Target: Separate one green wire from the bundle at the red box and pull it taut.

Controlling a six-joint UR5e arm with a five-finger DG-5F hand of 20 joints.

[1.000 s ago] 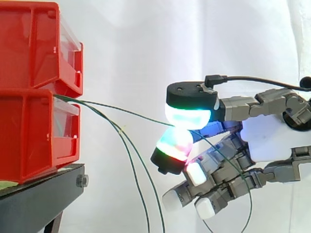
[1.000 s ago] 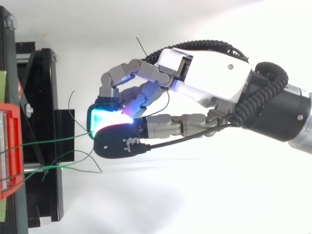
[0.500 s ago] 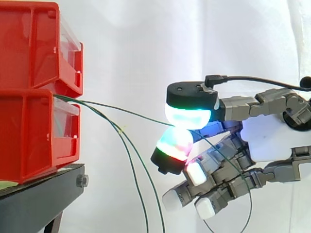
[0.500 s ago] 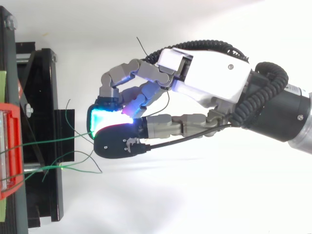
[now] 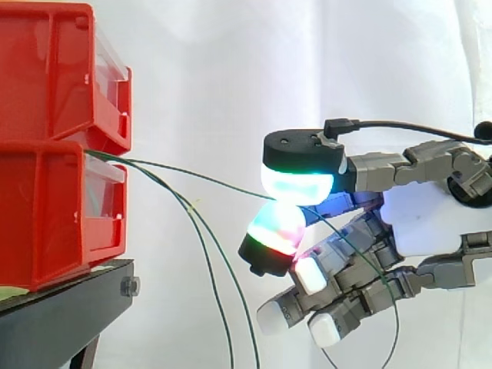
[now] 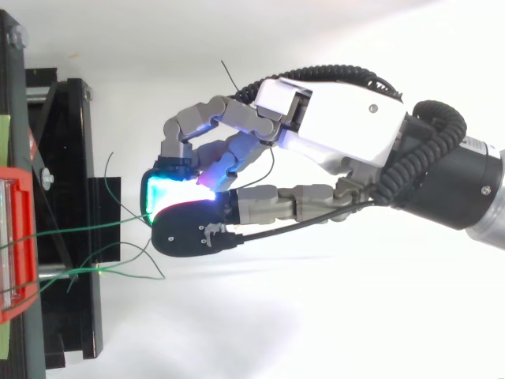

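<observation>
Bins [image 5: 54, 146], red and stacked two high, occupy the left edge on a black stand [image 5: 61, 315]. The robot hand [image 5: 430, 219] enters from the right and sits well apart from the bin fronts, with open space between. Two glowing pads [image 5: 298, 183] are closed together, pinching one green wire [image 5: 207, 181]. This wire runs nearly straight from the gap between the bins to the pinch. Other wires [image 5: 219, 307] hang slack below it, between stand and robot hand.

Red bins [image 5: 54, 154], black stand [image 5: 61, 307], green wires [image 5: 207, 182], white curtain [image 5: 231, 77], grey-and-white robot hand [image 5: 423, 219], fingertips [image 5: 298, 184] glowing cyan, green, seemingly magenta
</observation>
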